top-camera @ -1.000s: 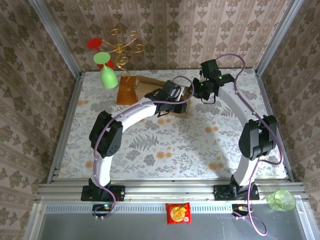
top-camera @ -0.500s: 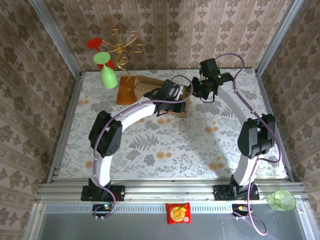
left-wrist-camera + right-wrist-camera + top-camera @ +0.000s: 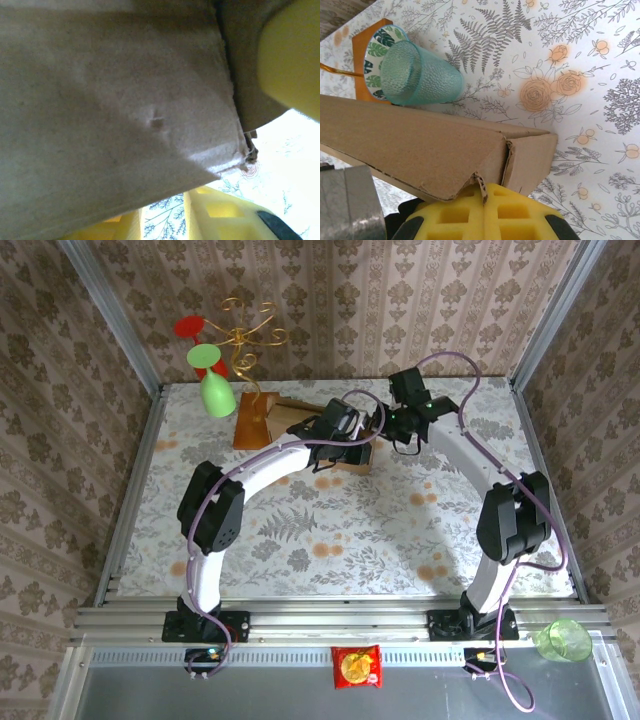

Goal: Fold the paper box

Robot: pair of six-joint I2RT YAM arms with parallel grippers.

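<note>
from above, at the far left of the worktop (image 3: pixel 330 530) i see a green glass (image 3: pixel 217 392) hanging upside down from a gold wire stand (image 3: pixel 245 335), whose wooden slab (image 3: pixel 254 423) sits at the back. just right of the slab lies the paper box (image 3: pixel 300 412), low and partly flat, at the far middle of the worktop. the left tool (image 3: pixel 347 436) is on it. its wrist camera shows a cardboard panel running between the yellow fingers (image 3: pixel 292 55), so it's narrowly closed on a flap of the box. further right, the right tool (image 3: pixel 396 420) is fully closed with nothing in it, its yellow pad (image 3: pixel 485 212) against the box's torn corner. beyond that corner a teal cup (image 3: pixel 420 75) lies on its side.
</note>
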